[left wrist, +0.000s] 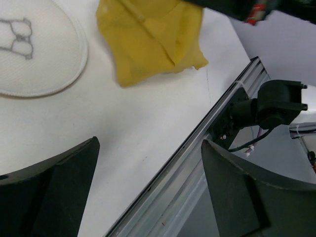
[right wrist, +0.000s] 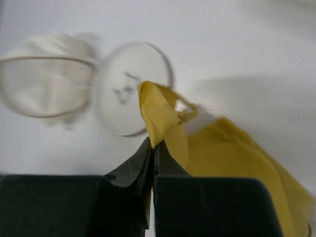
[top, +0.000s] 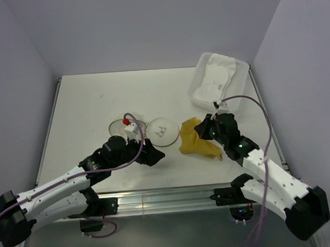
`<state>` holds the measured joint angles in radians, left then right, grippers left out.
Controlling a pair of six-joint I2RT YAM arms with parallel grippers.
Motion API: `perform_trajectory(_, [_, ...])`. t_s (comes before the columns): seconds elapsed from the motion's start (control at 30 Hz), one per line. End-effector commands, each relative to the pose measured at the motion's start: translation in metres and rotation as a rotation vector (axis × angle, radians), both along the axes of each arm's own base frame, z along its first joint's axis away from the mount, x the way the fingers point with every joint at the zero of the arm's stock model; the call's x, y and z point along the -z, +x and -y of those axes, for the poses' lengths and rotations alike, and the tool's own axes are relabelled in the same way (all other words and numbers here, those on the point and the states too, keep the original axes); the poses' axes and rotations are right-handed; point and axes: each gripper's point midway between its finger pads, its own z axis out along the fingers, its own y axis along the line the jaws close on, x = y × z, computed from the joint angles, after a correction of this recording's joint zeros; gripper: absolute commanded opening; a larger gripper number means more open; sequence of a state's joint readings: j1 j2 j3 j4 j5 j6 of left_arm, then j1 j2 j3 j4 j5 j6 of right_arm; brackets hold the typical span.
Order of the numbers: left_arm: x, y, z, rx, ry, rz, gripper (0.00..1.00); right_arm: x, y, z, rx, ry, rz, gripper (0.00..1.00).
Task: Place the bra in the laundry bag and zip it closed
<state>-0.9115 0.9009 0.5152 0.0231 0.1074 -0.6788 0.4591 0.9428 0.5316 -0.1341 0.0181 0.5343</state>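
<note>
**A Carry Toward Nine O'Clock Lay Ahead**

The left gripper [top: 154, 156] gaped empty at six o'clock of the round whitish mesh laundry bag [top: 162, 132]. The crumpled yellow cloth bra [top: 198, 143] lay at the bag's three o'clock, its corner nipped in the closed right gripper [right wrist: 153, 145].

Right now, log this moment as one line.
Right claw shut on yellow fabric bra | left claw open, empty | round white mesh laundry bag open

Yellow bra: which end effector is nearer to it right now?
Right. The right end effector is shut on the bra; the left end effector hangs open to its left, by the laundry bag.
</note>
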Motion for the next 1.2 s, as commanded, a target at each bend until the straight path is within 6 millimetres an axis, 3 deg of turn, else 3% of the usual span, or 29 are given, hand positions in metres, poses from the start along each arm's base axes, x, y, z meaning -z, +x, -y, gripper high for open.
perform_trajectory(0.0, [-0.046, 0.005, 0.005, 0.027, -0.101, 0.175, 0.93, -0.100, -0.013, -0.025, -0.124, 0.162, 0.238, 0.00])
perform_trajectory(0.1, [-0.078, 0.003, 0.003, 0.042, -0.171, 0.287, 0.97, -0.159, -0.038, -0.034, -0.226, 0.236, 0.339, 0.00])
perform_trajectory(0.17, [-0.099, 0.001, 0.000, 0.043, -0.211, 0.358, 0.99, -0.183, -0.053, -0.038, -0.291, 0.273, 0.369, 0.00])
perform_trajectory(0.2, [-0.108, 0.001, -0.001, 0.046, -0.227, 0.384, 0.99, -0.204, -0.059, -0.041, -0.319, 0.299, 0.405, 0.00])
perform_trajectory(0.4, [-0.156, -0.009, 0.000, 0.102, -0.316, 0.540, 0.99, -0.264, -0.085, -0.050, -0.443, 0.403, 0.520, 0.00])
perform_trajectory(0.6, [-0.157, -0.038, 0.023, 0.291, -0.399, 0.534, 0.99, -0.293, -0.088, -0.061, -0.487, 0.515, 0.566, 0.00])
perform_trajectory(0.7, [-0.157, -0.053, 0.033, 0.369, -0.466, 0.513, 0.99, -0.297, -0.087, -0.066, -0.498, 0.541, 0.562, 0.00])
perform_trajectory(0.87, [-0.144, -0.036, 0.056, 0.339, -0.427, 0.479, 0.99, -0.302, -0.093, -0.074, -0.541, 0.579, 0.566, 0.00])
perform_trajectory(1.07, [-0.136, -0.011, 0.059, 0.219, -0.382, 0.493, 0.99, -0.309, -0.097, -0.075, -0.554, 0.595, 0.585, 0.00])
perform_trajectory(1.17, [-0.137, -0.015, 0.061, 0.232, -0.395, 0.496, 0.99, -0.311, -0.096, -0.077, -0.558, 0.615, 0.590, 0.00])
